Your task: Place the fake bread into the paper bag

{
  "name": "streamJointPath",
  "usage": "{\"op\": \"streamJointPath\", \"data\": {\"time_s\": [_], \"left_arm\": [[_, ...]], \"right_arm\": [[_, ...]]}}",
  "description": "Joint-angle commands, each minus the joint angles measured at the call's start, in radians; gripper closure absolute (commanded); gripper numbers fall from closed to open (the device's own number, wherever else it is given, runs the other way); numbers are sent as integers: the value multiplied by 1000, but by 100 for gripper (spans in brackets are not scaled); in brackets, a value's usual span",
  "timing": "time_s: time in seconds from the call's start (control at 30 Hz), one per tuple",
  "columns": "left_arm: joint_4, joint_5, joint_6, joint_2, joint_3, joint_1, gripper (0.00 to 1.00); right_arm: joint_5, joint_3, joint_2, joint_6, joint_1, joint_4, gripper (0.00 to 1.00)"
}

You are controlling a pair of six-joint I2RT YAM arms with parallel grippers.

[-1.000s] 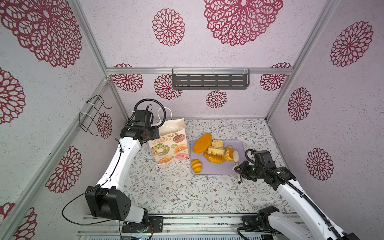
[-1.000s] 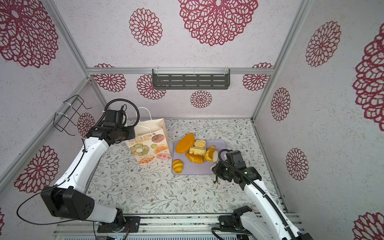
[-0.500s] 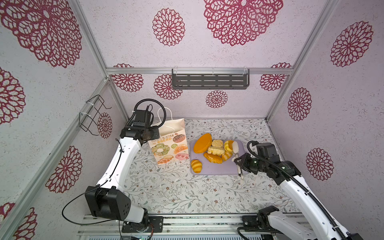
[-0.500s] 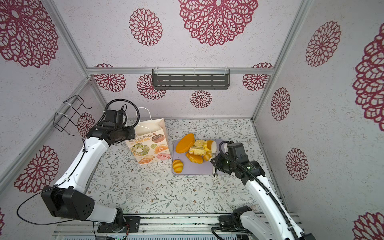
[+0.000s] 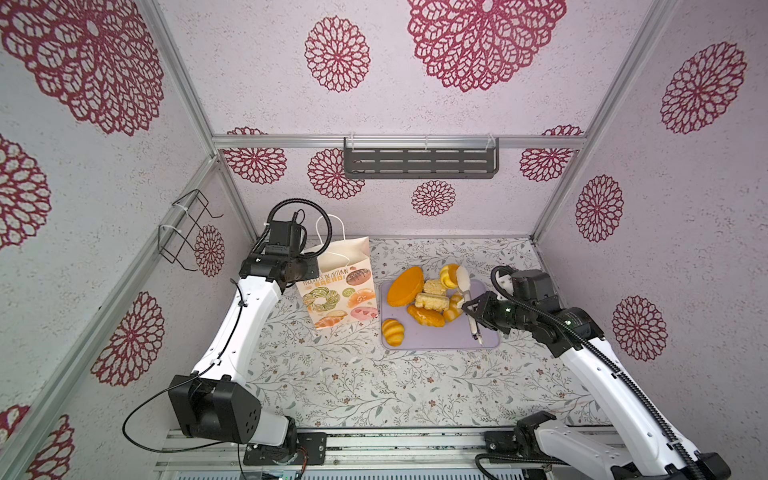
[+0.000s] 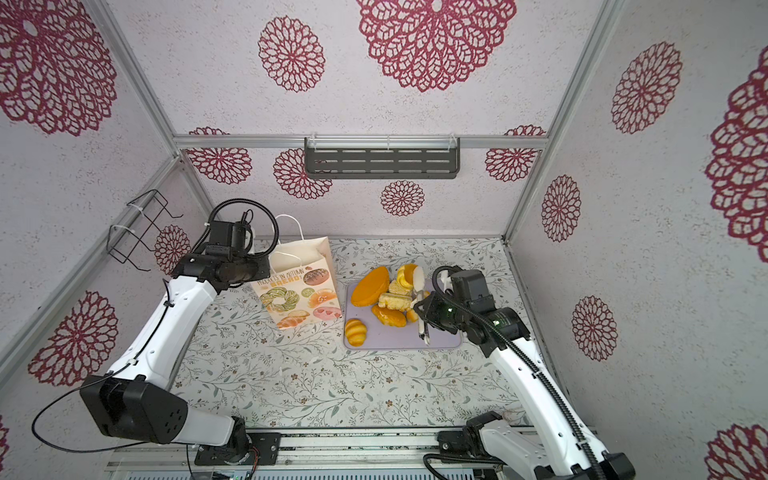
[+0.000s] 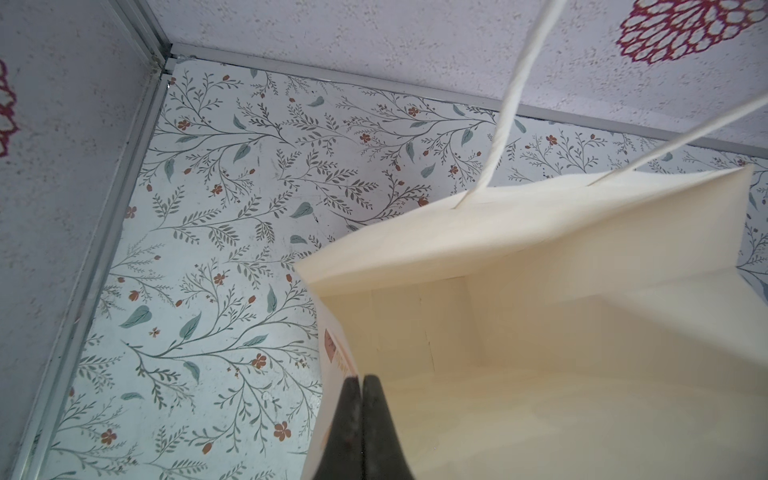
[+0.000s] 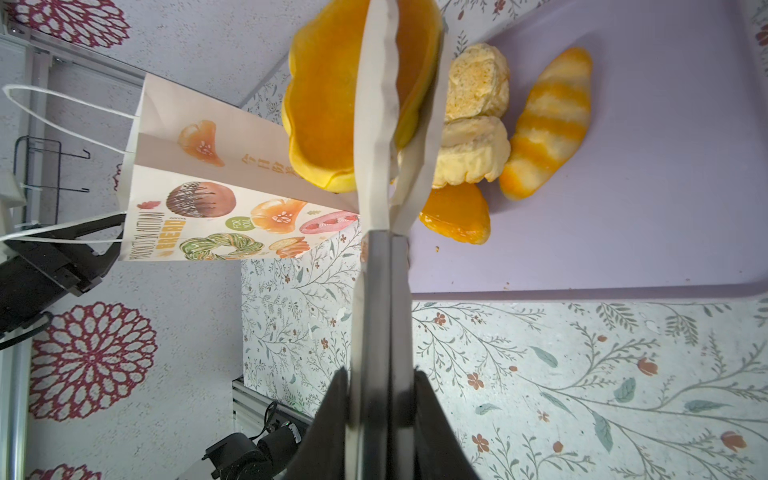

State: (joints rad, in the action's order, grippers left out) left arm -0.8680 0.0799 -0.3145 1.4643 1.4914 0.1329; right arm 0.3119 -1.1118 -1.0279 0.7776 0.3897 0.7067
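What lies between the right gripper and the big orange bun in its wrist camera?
Tongs: the right gripper is shut on their metal handles, and their white tips clamp the orange bun. Clearest in the right wrist view.

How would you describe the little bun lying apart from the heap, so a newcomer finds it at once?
Find the flat lilac tray on the floral table, right of the standing paper bag. At its near-left corner lies a small ridged golden bun with pale stripes, alone: it touches no other loaf, while the other loaves are heaped further back.
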Motion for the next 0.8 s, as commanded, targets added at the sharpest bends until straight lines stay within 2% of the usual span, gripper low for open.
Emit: {"op": "streamJointPath", "data": {"time_s": [0.0, 0.17, 0.77], "left_arm": [[6, -9, 15, -22, -12, 7, 100], [5, -8, 15, -28, -15, 7, 100], [9, -8, 15, -33, -17, 11, 100]], "right_arm": [[5, -70, -12, -22, 24, -67, 99], [-54, -132, -59, -36, 85, -78, 100], [-108, -437, -311, -87, 261, -119, 100]]}}
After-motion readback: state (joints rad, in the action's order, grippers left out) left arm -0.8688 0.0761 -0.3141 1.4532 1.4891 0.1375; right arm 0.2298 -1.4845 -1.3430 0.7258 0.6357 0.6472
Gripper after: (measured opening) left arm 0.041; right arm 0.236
